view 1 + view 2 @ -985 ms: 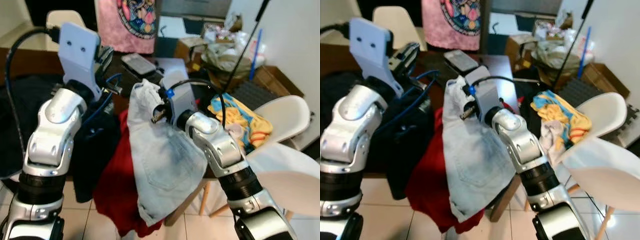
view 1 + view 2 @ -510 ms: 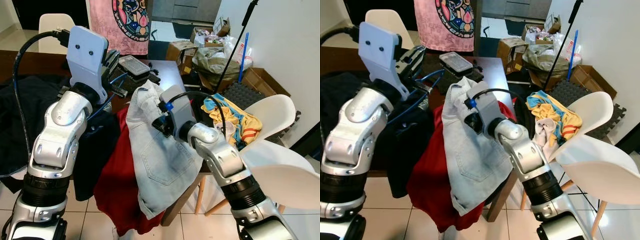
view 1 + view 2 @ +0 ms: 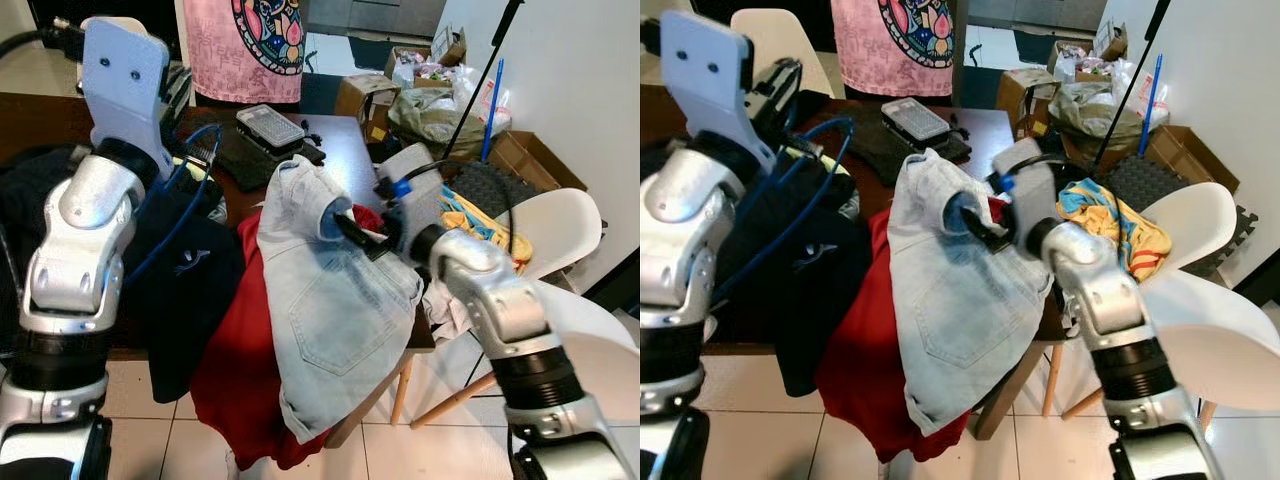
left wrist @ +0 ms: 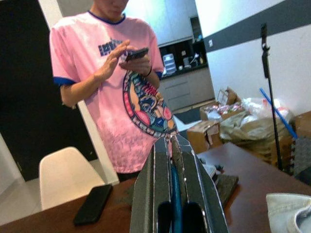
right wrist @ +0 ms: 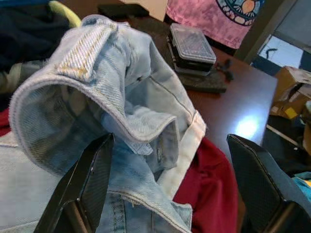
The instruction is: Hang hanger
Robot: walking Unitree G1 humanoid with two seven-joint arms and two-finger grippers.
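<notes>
Hanger (image 4: pixel 175 191), thin and blue, sits clamped between the closed fingers of the raised left gripper (image 4: pixel 171 141), held above the table's (image 3: pixel 340 140) left side and well apart from the right gripper (image 3: pixel 352 230). Nearest the camera, a pale denim garment (image 3: pixel 340 320) hangs over the table edge atop a red cloth (image 3: pixel 235 380). The right gripper's fingers are spread apart at the garment's bunched waistband. Farther back a dark case (image 3: pixel 270 127) lies on the table, and a person (image 4: pixel 126 87) in a pink shirt stands behind it.
</notes>
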